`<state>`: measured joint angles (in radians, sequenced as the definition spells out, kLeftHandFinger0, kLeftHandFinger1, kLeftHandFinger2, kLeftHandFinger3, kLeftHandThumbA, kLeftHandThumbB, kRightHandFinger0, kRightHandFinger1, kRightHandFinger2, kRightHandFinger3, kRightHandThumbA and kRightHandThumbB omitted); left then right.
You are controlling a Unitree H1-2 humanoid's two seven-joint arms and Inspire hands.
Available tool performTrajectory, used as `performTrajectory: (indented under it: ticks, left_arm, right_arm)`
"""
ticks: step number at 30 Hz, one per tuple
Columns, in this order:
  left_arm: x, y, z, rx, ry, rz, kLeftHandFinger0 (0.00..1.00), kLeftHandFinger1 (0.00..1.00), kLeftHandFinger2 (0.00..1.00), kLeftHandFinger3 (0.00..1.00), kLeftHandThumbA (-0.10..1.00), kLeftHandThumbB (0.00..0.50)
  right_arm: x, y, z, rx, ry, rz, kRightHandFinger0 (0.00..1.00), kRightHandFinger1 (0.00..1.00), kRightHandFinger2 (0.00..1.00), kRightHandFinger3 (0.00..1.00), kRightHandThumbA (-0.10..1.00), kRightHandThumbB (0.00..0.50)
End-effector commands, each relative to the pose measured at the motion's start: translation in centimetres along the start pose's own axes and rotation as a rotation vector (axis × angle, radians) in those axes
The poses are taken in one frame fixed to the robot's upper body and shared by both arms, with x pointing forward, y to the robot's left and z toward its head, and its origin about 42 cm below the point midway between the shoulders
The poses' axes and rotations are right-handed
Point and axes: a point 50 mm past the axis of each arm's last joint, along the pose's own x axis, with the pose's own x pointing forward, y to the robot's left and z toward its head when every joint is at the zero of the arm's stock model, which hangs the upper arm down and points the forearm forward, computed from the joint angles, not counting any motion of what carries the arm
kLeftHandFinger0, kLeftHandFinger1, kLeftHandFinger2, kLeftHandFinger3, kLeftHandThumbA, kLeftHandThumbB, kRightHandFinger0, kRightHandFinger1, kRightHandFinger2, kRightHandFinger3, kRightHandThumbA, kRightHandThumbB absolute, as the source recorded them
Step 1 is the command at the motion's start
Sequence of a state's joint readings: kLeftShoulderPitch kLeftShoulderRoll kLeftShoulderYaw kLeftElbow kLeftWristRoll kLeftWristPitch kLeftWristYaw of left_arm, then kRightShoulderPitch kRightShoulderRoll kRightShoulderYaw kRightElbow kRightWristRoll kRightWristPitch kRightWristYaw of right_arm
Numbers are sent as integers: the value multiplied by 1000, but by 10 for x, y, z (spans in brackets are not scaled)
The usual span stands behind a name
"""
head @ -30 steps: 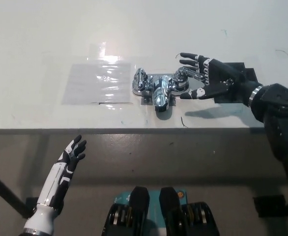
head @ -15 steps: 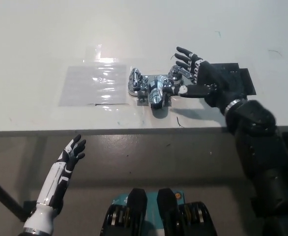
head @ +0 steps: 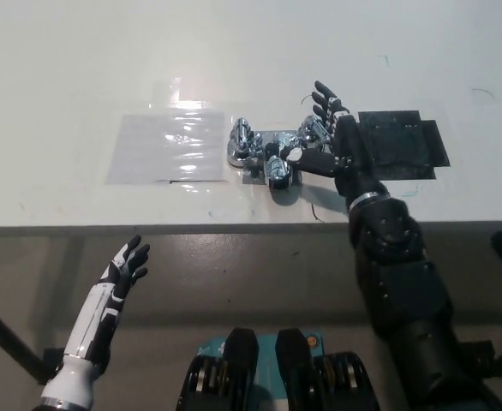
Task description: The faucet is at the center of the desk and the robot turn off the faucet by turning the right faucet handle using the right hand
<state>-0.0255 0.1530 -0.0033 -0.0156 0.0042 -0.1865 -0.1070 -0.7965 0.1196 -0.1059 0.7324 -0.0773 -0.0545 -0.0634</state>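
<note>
While the right hand (head: pixel 330 141) is laid against the right faucet handle (head: pixel 313 133), with its fingers (head: pixel 323 96) spread past the handle towards the far side of the worktop (head: pixel 71 77) and its thumb reaching left across the chrome body, no firm closed grip is shown; the hand is judged to be wide and only partly wrapped, and whether the handle is actually pinched cannot be told from this view. The black forearm is seen rising steeply from the near edge of the worktop to the wrist. The faucet (head: pixel 272 150) is found near the middle of the worktop, its spout directed towards the near edge and its left handle (head: pixel 242 137) left untouched. Just to the right of the hand a dark mat (head: pixel 401 141) is laid flat; to the left of the faucet a clear plastic sheet (head: pixel 170 145) is spread. The left hand (head: pixel 127 264) is held below the worktop edge at the lower left, with fingers apart and nothing in it. The approach is judged complete and contact made; the turning of the handle is taken as already under way, since the handle now slants towards the near edge.
</note>
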Motion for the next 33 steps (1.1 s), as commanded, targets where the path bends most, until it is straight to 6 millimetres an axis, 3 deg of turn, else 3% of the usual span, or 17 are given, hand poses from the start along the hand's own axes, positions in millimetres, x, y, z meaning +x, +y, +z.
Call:
performTrajectory:
  ticks: [1,11,19,28,30,32,33]
  left_arm:
    - [5,8,17,20,-84,-13,1000,1000,1000,1000,971,201]
    - [6,8,17,9,-87,-14,1000,1000,1000,1000,954,202]
    - [8,9,18,28,-84,-20,1000,1000,1000,1000,979,213]
    - [9,10,19,21,-90,-17,1000,1000,1000,1000,965,203]
    - [6,10,18,32,-85,-13,1000,1000,1000,1000,970,200]
    - [4,9,17,27,-83,-12,1000,1000,1000,1000,968,193]
    - [4,9,16,20,-80,-8,1000,1000,1000,1000,966,209]
  right_arm:
    - [-7,104,53,-68,-207,-209,1000,1000,1000,1000,1000,103]
    - [-19,126,57,-144,-249,-312,1000,1000,1000,1000,1000,86]
    - [-16,115,63,-128,-295,-350,1000,1000,1000,1000,1000,113]
    - [-3,53,62,-214,-429,-503,1000,1000,1000,1000,1000,108]
    - [-1,26,64,-184,-483,-548,1000,1000,1000,1000,1000,102]
    - [-2,15,66,-177,-520,-569,1000,1000,1000,1000,1000,89]
    - [-2,2,70,-188,-558,-596,1000,1000,1000,1000,1000,106]
